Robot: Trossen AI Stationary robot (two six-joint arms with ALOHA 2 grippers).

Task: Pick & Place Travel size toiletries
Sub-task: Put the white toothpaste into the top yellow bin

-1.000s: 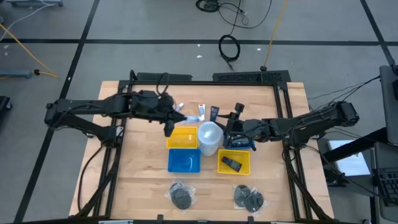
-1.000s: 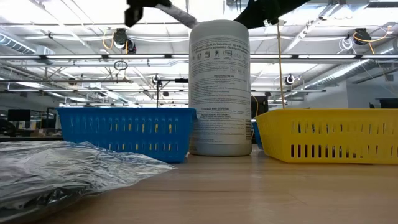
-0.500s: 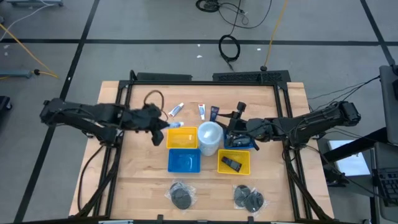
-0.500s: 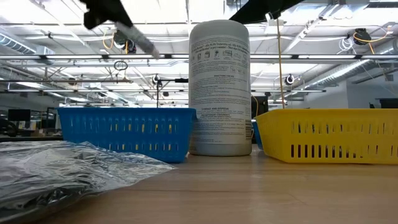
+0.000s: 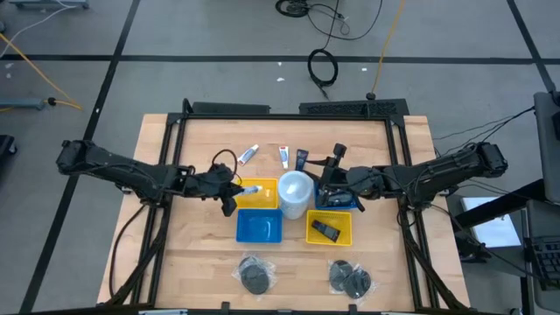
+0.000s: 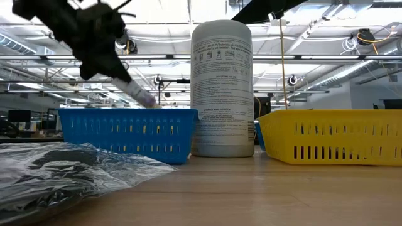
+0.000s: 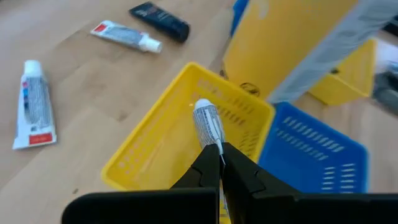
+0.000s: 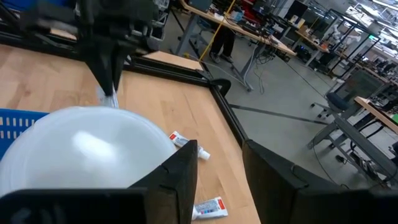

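The left gripper [image 7: 219,163] pinches a small white squeeze tube with grey print [image 7: 209,125], too small to read, its cap jutting beyond the fingertips over the yellow slotted plastic basket [image 7: 146,163]. Only the low view shows dense unreadable print on the tall white cylinder tub [image 6: 222,88]. The right gripper [image 8: 219,163] waits parted above that tub.

We're in a big open robotics lab or workshop. Overhead, the low view shows an industrial ceiling [image 6: 326,37] of white trusses, pipes and hanging lamps, with monitors off to the side. Behind the right gripper [image 8: 217,171], rows of workbenches [image 8: 267,43] crowded with gear run into the distance. From above, a plain wooden table [image 5: 201,271] in a black frame stands on grey floor, with cables [image 5: 322,66] coiled beyond the arms.
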